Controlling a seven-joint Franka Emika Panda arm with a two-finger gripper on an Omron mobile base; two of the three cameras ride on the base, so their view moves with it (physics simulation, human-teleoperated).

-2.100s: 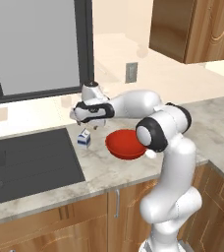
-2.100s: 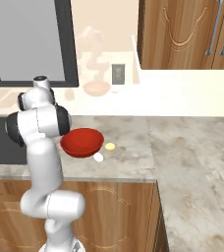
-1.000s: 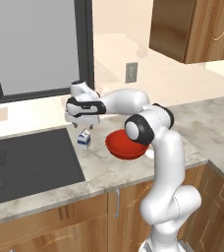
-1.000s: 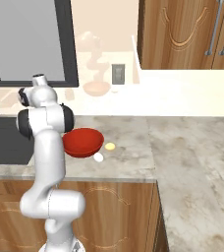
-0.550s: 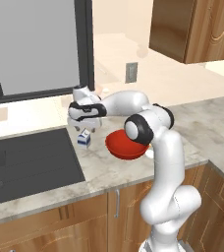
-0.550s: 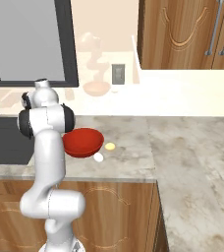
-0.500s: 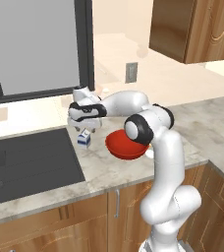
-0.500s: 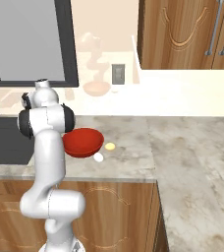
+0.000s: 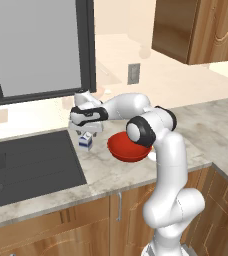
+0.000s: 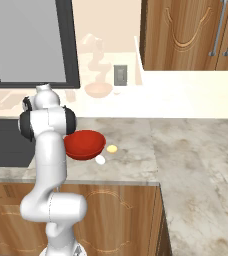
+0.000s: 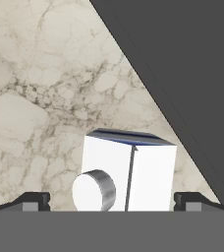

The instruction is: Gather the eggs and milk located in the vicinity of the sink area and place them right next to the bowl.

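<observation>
From the left base view, the white arm reaches out over a veined, marble-like counter, and its gripper hangs just above the milk carton, a small white box with blue markings standing upright on the stone. The carton sits between the dark, matte, rectangular sink on one side and the glossy red bowl on the other, close to the sink's edge. The bowl is round and shallow, and the arm's elbow covers part of it. A dark-framed window and smooth wooden cabinets stand behind. From the right base view, the arm's thick white links stand in front of the sink side, and the red bowl rests on the counter beside them. Two eggs lie just by the bowl's rim, a pale yellowish egg and a white egg, both tiny and smooth. In the hand view, the carton shows its flat white faces, a blue-edged top and a round grey cap. The two dark fingertips stand spread wide on either side of it without touching, so the gripper is released and grasps nothing. The dark sink cuts a sharp diagonal across the mottled stone.
</observation>
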